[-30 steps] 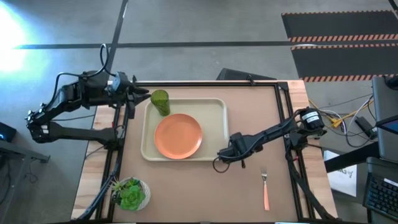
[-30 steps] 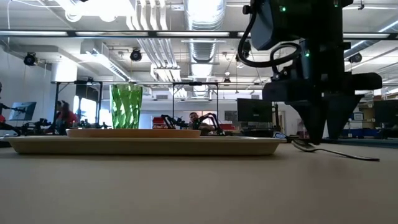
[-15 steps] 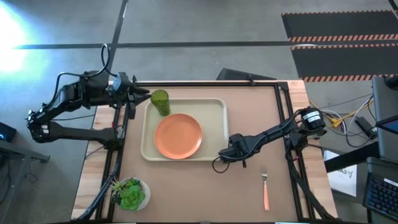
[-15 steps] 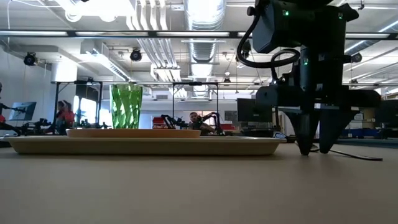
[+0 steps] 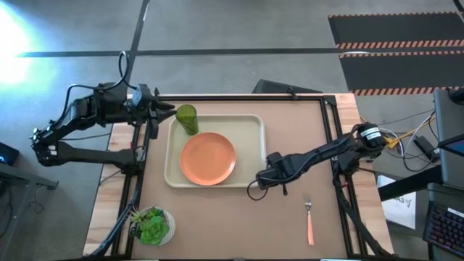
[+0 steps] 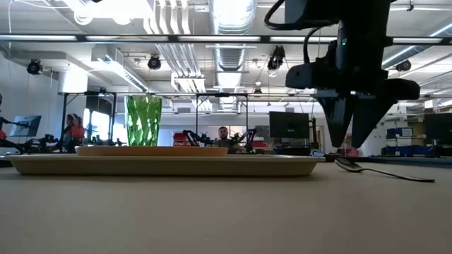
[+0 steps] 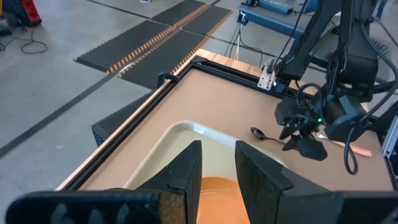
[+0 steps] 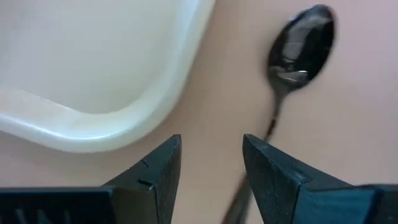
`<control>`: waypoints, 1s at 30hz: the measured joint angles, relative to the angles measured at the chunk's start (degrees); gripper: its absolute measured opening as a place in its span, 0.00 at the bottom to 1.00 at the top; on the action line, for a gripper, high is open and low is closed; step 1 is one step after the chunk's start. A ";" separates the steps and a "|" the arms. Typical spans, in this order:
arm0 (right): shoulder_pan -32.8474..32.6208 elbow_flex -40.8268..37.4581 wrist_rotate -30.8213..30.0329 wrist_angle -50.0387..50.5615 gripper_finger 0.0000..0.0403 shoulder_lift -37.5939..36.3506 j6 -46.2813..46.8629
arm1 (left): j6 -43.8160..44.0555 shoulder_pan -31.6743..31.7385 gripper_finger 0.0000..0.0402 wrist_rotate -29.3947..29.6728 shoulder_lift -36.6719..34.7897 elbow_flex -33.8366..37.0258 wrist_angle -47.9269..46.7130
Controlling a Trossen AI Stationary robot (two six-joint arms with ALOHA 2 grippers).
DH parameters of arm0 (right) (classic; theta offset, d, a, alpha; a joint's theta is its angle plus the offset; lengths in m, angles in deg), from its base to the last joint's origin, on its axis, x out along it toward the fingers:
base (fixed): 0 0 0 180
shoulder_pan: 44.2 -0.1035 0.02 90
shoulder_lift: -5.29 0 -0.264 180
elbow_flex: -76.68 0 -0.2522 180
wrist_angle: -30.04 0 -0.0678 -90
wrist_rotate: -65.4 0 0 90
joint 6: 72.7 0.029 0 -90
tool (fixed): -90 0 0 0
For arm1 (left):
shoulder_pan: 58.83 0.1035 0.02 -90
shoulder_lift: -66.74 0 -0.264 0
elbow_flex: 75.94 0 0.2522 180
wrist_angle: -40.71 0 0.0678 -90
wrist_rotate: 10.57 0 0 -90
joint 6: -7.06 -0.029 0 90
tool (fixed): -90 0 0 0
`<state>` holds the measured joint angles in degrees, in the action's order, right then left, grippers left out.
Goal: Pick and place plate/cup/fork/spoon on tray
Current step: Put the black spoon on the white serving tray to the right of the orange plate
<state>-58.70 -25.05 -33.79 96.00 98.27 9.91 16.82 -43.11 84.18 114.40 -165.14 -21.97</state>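
Dark metal spoon [image 8: 292, 68] on tabletop beside tray [image 8: 93, 68] corner | right gripper [image 8: 211, 165] above, fingers part open, empty | risk: thin handle slips when pinched

I see the cream tray [image 5: 250, 138] with raised rim and rounded corners, its near corner just beside my right gripper [image 8: 210, 177]. On it lies the flat round orange plate [image 5: 208, 158], and the translucent green cup [image 5: 186, 118] stands upright at the tray's far corner, close to my left gripper [image 7: 216, 171]. The dark spoon [image 8: 297, 50] lies flat on the table just ahead of my right fingertips [image 8: 165, 163], its bowl away from them. The pink-handled fork [image 5: 309, 220] lies apart, to the right of that gripper.
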 joint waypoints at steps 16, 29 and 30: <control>0.00 -1.24 -0.03 6.74 0.41 -1.26 0.75 | 0.15 -0.02 0.20 -0.04 0.26 0.70 0.00; 0.00 -3.05 0.61 5.73 0.41 -1.26 2.32 | 0.35 0.00 0.20 -0.04 0.31 0.65 0.00; 0.00 -3.11 0.64 5.70 0.41 -1.26 2.34 | 0.35 0.00 0.20 -0.05 0.31 0.65 0.00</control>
<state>-58.70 -28.16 -33.15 101.69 97.02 12.24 17.17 -43.11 84.13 114.70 -164.48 -21.97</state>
